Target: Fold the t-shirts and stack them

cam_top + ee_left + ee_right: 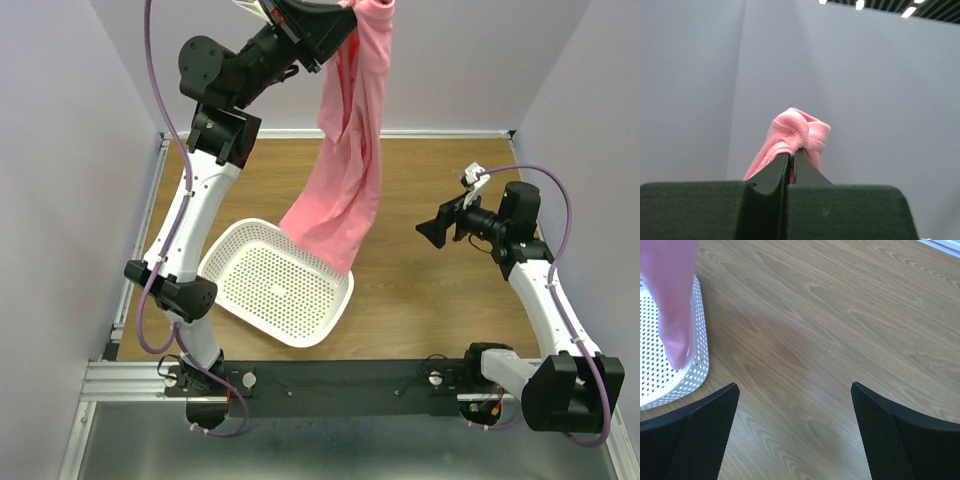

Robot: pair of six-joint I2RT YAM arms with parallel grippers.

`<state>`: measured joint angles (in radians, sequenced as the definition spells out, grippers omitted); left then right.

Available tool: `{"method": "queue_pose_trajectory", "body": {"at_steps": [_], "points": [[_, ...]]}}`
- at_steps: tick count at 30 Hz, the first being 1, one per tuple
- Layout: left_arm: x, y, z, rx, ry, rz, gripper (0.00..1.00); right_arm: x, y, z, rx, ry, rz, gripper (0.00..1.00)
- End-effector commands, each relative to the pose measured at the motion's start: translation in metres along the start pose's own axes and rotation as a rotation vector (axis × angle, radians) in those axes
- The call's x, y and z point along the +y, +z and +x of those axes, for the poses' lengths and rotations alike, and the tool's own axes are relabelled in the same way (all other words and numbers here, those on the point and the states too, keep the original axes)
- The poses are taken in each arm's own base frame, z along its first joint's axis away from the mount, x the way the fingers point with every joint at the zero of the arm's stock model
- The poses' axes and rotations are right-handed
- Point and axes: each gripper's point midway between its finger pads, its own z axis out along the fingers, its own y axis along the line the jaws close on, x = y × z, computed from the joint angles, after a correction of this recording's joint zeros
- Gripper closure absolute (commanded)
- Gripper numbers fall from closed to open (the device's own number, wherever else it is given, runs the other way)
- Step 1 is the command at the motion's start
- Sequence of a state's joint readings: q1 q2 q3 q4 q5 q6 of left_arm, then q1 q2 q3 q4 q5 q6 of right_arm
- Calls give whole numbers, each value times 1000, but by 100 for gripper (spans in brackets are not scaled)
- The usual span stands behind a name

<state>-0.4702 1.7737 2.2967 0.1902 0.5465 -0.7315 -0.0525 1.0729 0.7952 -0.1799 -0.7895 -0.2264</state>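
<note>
Left jaws tight around bunched t-shirt (pixel 799 131)

Left arm (pixel 195 195) stood stretched up high, elbow bent, left gripper (pixel 792 159) at the top with jaws pressed tight on a bunched fold of the pink t-shirt (pixel 799 131). Right arm (pixel 545 295) sat low and bent, right gripper (pixel 795 392) aimed leftward and down. Its jaws were spread wide and held nothing.

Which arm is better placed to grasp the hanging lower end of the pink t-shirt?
Right, probably: the right claw is open, empty and near the hanging end of the t-shirt; the left claw is shut on its top, high up.
</note>
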Motion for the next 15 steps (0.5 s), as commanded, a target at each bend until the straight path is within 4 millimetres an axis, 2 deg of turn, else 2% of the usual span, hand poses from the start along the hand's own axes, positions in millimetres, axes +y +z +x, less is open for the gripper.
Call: {"method": "queue_pose_trajectory", "body": {"at_steps": [1,2,4,7,10,11,13,14,15], "points": [[-80,-3,-83,-232,39,204,100,-8,0,-3,11,-7,33,0],[-85,-3,-91,-279,30,220,100,-9,0,-3,12,-8,39,0],[-83,-2,-93,-303,18,213,100,-10,0,-2,14,-9,43,0],[-76,1,-85,-299,-6,201,100,-11,-1,-2,16,-10,52,0],[-65,4,-66,-256,-32,180,100,-12,-1,-3,15,-12,58,0],[-57,5,-53,-229,-47,163,100,-13,-1,-3,16,-12,60,0],[-53,5,-42,-206,-49,153,100,-13,-2,-4,14,-14,63,0],[-44,6,-26,-172,-66,134,100,-13,-2,-4,15,-16,65,0],[-41,5,-19,-156,-71,127,100,-14,-2,-4,16,-16,69,0]]}}
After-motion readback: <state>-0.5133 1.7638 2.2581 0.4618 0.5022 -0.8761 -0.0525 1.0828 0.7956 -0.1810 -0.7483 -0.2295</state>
